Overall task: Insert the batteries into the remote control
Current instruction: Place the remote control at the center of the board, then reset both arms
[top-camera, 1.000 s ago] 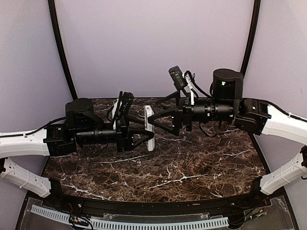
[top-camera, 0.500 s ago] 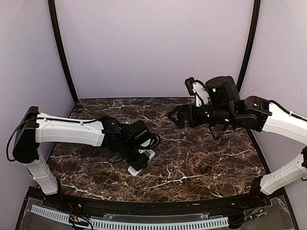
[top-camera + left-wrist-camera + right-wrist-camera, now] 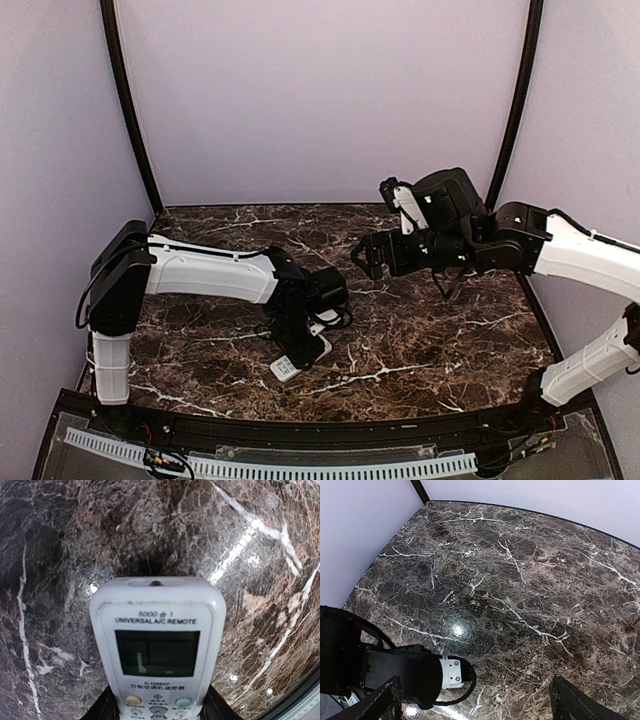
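Note:
The remote control (image 3: 157, 650) is a white handset, face up, with a dark screen and the print "UNIVERSAL A/C REMOTE". My left gripper (image 3: 159, 707) is shut on its lower button end, one dark finger (image 3: 102, 709) on each side. In the top view the left gripper (image 3: 300, 345) points down at the table's front middle, and the remote control (image 3: 290, 366) sticks out toward the near edge, low at the marble. I cannot tell whether it touches. My right gripper (image 3: 366, 256) hangs open in the air to the right, with nothing between its fingers (image 3: 385, 700). No batteries are in view.
The table (image 3: 440, 330) is dark brown marble with white veins. The left arm's white forearm (image 3: 210, 275) stretches across the left half. Its black wrist and cable (image 3: 420, 675) show at the lower left of the right wrist view. Lilac walls (image 3: 320, 100) enclose the back and sides.
A second ago the remote stood upright in mid-air between both grippers. The left arm has swung it down to the front of the table. The right gripper has drawn back to the right, empty.

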Robot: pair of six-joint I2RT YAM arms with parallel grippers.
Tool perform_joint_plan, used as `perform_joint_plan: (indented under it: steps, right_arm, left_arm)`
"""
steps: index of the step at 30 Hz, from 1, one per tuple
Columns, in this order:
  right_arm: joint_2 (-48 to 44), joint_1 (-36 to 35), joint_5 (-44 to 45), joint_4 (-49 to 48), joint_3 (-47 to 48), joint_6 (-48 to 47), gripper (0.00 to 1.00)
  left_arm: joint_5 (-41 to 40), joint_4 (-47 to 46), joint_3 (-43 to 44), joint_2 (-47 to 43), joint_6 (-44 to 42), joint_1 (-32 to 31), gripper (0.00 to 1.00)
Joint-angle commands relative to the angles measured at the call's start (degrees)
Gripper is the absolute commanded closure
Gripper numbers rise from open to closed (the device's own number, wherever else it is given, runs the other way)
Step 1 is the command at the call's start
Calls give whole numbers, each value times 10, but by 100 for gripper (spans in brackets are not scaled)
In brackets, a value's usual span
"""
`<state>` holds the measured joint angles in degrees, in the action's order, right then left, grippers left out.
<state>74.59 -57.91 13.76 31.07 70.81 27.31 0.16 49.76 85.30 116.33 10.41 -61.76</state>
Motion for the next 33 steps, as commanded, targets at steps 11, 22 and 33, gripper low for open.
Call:
perform_joint_plan:
  steps: [11,22,33]
  right_arm:
    - [14,1,20,9,5,1,1]
    - [-13,121,31,15,-26,-5,1]
    - [-215,501,-92,-270,-350,-25,1]
  left_arm:
    - [50,38,31,-27,-35,1,1]
    - [20,-161,-74,-237,34,134,1]
    - [-304,-492,-439,-578,152,379,1]
